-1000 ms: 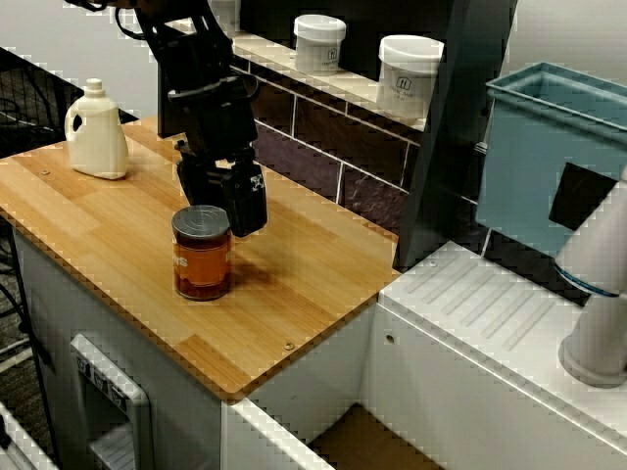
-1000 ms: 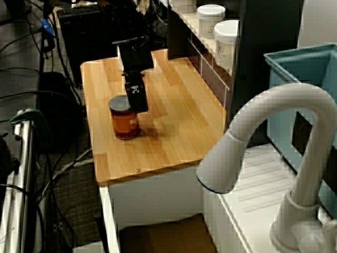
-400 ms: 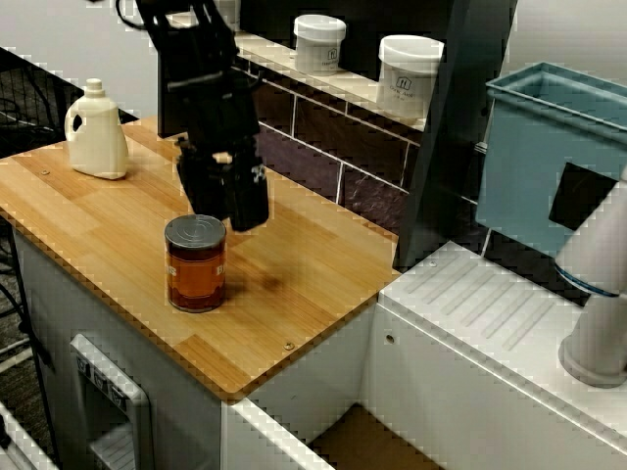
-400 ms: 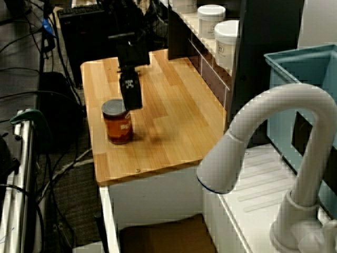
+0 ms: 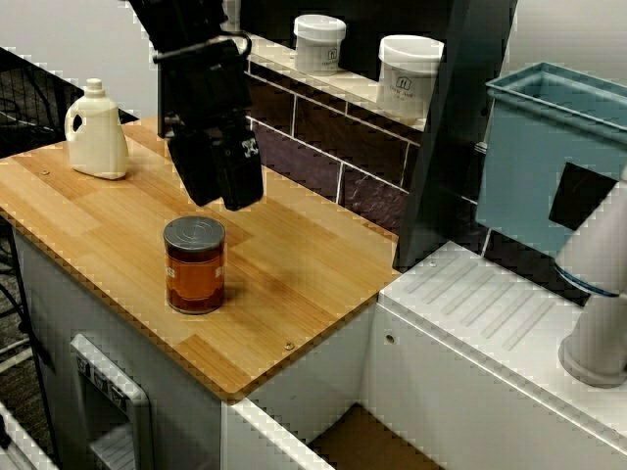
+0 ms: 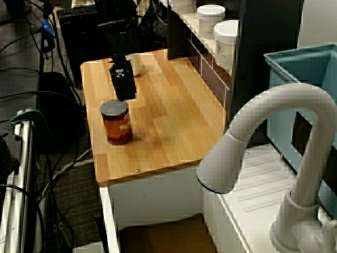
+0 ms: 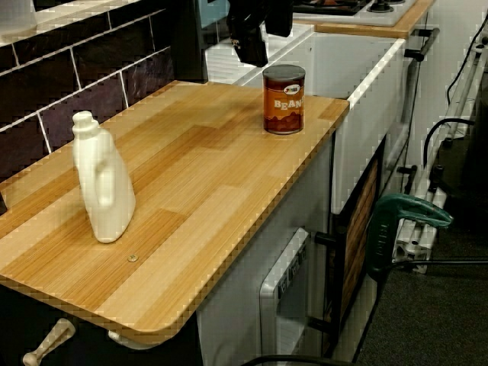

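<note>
White jug [image 5: 96, 132] upright at far left end of wooden counter [image 5: 294, 284]. Small white tub [image 5: 319, 43], larger white tub [image 5: 409, 76] and one more, 3 in all, on shelf above dark tiles [image 5: 333, 147]. Teal bin [image 5: 549, 157] at right. White faucet [image 6: 263, 153] beside ribbed drainboard [image 5: 490, 313].

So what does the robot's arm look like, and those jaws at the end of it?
The arm is black all over and blocky, built of boxy matte sections. Its lower end narrows into two flat, dark jaws with squared tips. One side carries a small white marking, too small to read. No cable shows clearly against the dark background.
</note>
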`<state>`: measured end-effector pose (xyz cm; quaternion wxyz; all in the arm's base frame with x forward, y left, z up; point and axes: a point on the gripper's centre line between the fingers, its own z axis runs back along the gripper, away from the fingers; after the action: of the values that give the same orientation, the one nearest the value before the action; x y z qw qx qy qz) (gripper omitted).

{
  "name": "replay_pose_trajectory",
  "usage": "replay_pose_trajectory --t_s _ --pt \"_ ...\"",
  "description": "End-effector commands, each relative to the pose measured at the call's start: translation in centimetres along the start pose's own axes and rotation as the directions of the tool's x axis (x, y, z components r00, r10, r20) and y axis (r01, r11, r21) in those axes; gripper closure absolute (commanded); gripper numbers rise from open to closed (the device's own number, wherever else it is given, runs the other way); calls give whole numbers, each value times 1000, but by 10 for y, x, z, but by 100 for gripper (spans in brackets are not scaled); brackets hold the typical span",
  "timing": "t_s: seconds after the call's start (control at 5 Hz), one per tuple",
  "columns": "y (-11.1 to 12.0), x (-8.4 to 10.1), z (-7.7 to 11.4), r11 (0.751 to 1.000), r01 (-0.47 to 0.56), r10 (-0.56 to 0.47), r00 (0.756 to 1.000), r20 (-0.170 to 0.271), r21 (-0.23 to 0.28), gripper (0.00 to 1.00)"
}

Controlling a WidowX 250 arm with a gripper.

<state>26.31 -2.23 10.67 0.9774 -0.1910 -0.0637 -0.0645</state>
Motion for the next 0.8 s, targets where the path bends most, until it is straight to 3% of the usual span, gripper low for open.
replay_pose_trajectory --t_s 0.0,0.2,0.4,0.6 --pt "-2 -24 19 996 80 -81 996 22 50 0" --pt "5 -45 27 991 121 -120 992 -25 63 0" --pt "14 -48 37 990 126 -126 992 9 57 0" --pt "20 -52 26 989 111 -116 992 43 95 0"
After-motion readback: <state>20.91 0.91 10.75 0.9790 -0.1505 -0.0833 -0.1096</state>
